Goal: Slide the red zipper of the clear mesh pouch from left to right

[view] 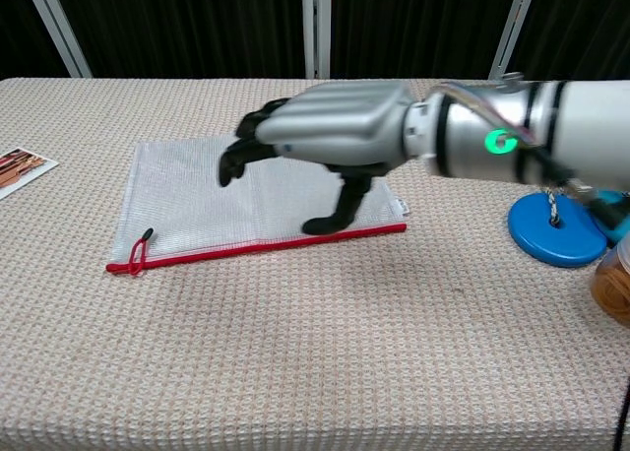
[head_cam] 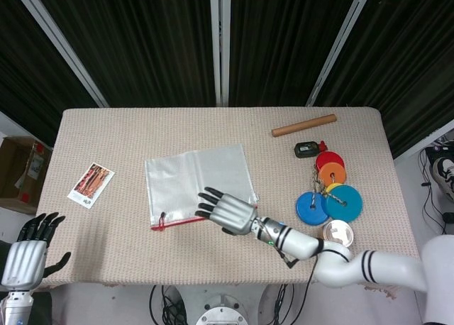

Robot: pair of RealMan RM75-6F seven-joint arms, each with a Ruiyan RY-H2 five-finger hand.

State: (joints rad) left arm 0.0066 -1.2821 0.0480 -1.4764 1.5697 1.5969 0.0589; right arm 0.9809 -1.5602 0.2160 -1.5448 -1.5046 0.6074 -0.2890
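Note:
The clear mesh pouch [head_cam: 191,179] [view: 197,200] lies flat in the middle of the table, with its red zipper strip [view: 226,249] along the near edge. The black zipper pull [head_cam: 162,219] [view: 142,244] sits at the strip's left end. My right hand [head_cam: 227,210] [view: 330,136] hovers over the pouch's near right part, fingers spread and pointing left, holding nothing. Its thumb [view: 340,210] reaches down close to the red strip; I cannot tell if it touches. My left hand [head_cam: 28,248] hangs off the table's near left corner, fingers apart and empty.
A photo card [head_cam: 91,184] [view: 18,165] lies at the left. At the right are a wooden rod [head_cam: 303,125], a black device [head_cam: 306,150], several coloured discs on a cord [head_cam: 330,190] and a clear round jar with brown contents. A cardboard box [head_cam: 18,172] stands beyond the left edge.

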